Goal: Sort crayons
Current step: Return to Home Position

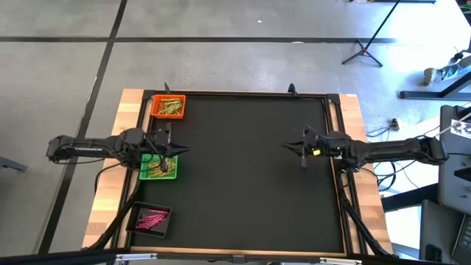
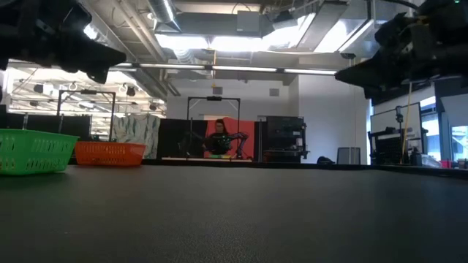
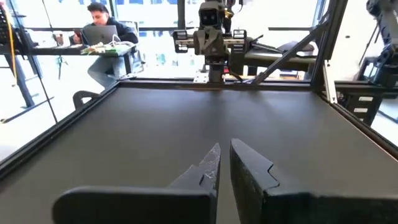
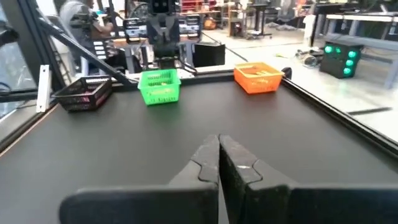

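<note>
Along the left edge of the bench (image 1: 243, 184), 3 trays are sitting in a row, ea. holding its own lot. The orange tray (image 1: 154, 109) at the far-left corner is holding gold-yellow crayons (image 1: 170, 107). The green tray (image 1: 159, 178) at mid-edge is holding yellowish crayons (image 1: 154, 168). The black tray (image 1: 135, 219) by the near-left corner is holding pink crayons (image 1: 152, 218).

The gold-yellow ones are lying mostly w/ long axes parallel to the far edge. The pink ones are lying much the same way but slanting a bit. The yellowish ones are lying jumbled, partly under the arm. Single sticks are too small to count.

2 arms are hanging above the bench. The left gripper (image 3: 224, 152) is hovering over the green tray, pointing twd the right edge, jaws all but closed w/ a thin slit, holding nothing. The right gripper (image 4: 219, 149) is hovering near the right edge, pointing twd the left edge, jaws pressed together, empty.

The right wrist view is showing all 3 trays. The low view is showing only green and orange, w/ contents hidden behind the walls. The left wrist view is showing no tray, just the other arm and a person (image 3: 102, 31) sitting beyond the bench.
</note>
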### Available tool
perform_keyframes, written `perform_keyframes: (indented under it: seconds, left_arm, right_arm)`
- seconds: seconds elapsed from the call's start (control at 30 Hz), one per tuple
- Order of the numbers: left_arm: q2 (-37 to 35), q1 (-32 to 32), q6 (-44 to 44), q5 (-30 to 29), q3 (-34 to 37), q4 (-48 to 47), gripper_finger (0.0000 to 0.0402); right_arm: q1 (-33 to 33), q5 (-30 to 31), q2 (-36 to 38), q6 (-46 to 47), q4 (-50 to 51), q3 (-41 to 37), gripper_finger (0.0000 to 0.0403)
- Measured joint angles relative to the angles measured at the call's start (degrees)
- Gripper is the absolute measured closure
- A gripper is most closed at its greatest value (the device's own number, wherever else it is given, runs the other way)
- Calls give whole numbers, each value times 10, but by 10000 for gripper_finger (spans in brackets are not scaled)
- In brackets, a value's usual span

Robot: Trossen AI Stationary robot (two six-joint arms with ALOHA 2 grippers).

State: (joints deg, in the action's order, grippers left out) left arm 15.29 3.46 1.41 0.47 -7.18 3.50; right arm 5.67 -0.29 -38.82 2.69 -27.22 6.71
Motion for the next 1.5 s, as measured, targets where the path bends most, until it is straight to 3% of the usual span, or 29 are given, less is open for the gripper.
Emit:
perform_keyframes:
  seconds: [0.53,0.73,0.87,1.5]
  left_arm:
    - [-150,0,30,-1,68,-25,381]
    - [-151,0,23,-5,67,-28,381]
    - [-152,-2,30,-4,67,-25,381]
    - [-148,-2,-5,-12,67,-29,381]
  right_arm:
    - [0,38,228,31,144,-57,401]
    - [0,63,334,30,242,-57,401]
    - [0,48,388,31,269,-56,401]
    - [0,31,348,30,274,-56,400]
